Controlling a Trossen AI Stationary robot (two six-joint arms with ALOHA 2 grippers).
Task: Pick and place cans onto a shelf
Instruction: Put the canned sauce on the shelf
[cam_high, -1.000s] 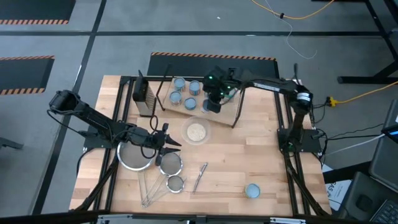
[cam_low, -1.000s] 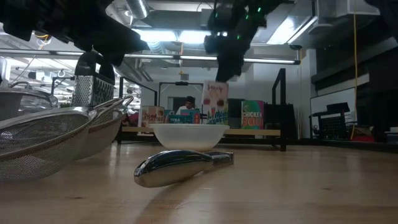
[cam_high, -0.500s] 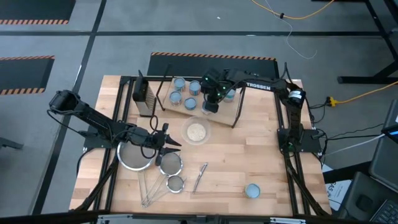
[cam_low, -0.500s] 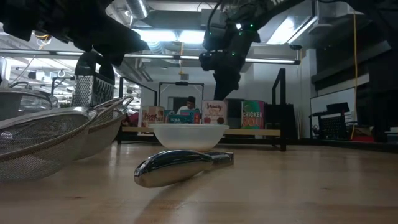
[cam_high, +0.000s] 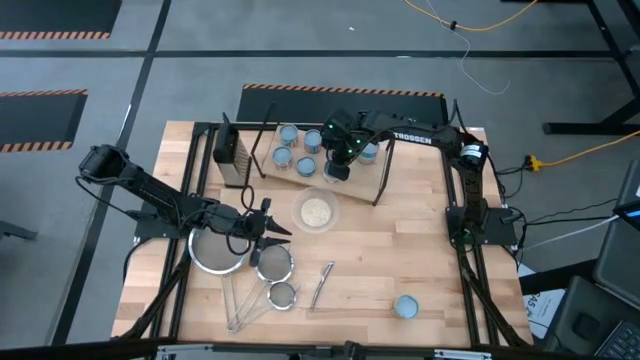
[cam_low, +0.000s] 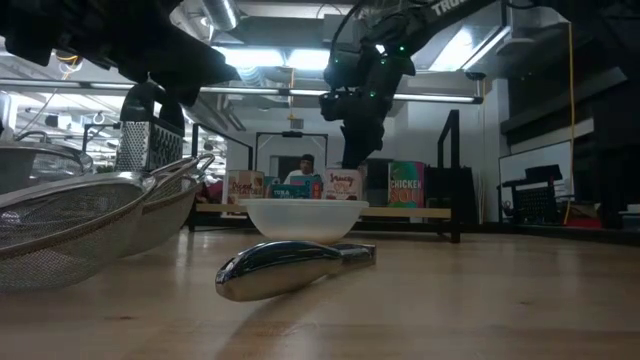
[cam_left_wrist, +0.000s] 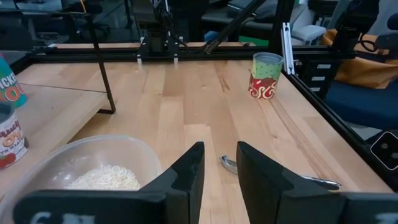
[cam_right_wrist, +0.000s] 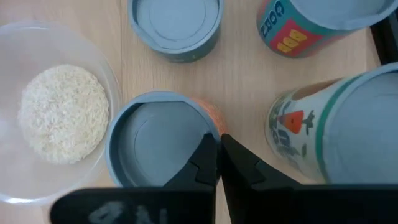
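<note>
Where the shelf (cam_high: 300, 172) stands at the far side of the tabletop (cam_high: 400, 250), listed as follows:

- Right gripper (cam_high: 335, 168) — low over the shelf's near edge, fingers pinched on the rim of a can (cam_right_wrist: 160, 146), can apparently set down on the board; grip likely kept until the can sits steady.
- Cans on shelf (cam_high: 297, 148) — clustered close on the board, tops up, presumably to leave room for the rest. Short cylinders, smooth pale blue lids with a raised lip, glossy printed labels.
- Stray can (cam_high: 405, 306) — upright near the tabletop's front right, well apart from the shelf, not yet collected.
- Shelf — flat light-wood board, visible grain, thin black rod legs.
- Left gripper (cam_high: 268, 232) — waiting above the strainers (cam_high: 245, 255), fingers narrowly apart, holding nothing.
- Strainers — round steel mesh, dull sheen, long wire handles.
- Clear bowl (cam_high: 315, 212) — smooth, transparent, pale grains inside, just in front of the shelf.
- Grater (cam_high: 232, 155) — perforated metal, upright beside the shelf.
- Peeler (cam_high: 322, 283) — polished steel, lying flat.
</note>
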